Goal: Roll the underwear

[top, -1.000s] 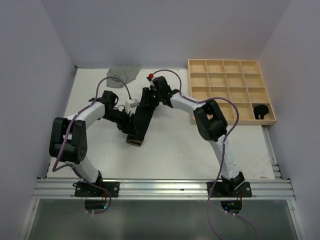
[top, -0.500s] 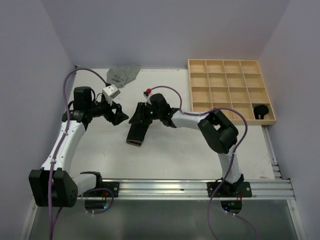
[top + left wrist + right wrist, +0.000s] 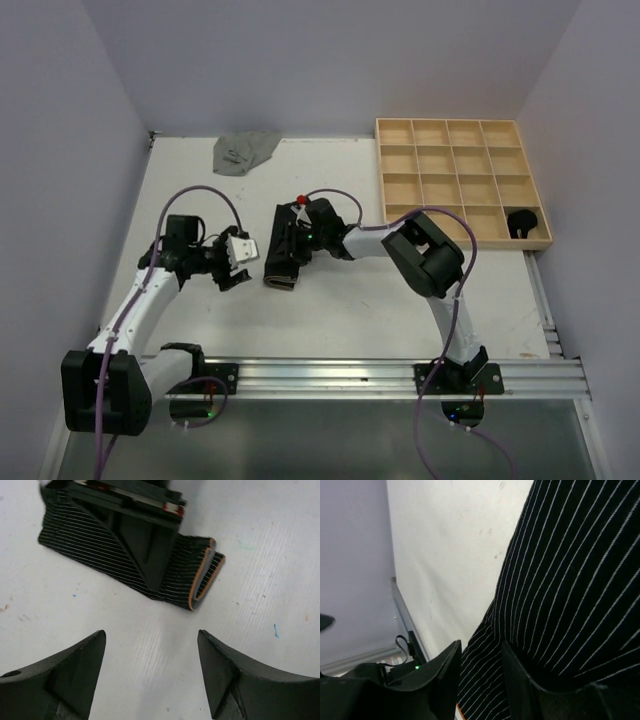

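Swings spread left fingers [image 3: 65, 680] back beside folded striped briefs [image 3: 80, 542] under right fingers [image 3: 145, 555]; rolling unfinished, grey briefs [image 3: 243, 151] waiting.

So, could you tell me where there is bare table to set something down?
Bare table: the near strip from the striped underwear to the front rail, and the far stretch between grey underwear and wooden tray. Crowded: mid-table, around left gripper, right gripper and that underwear.
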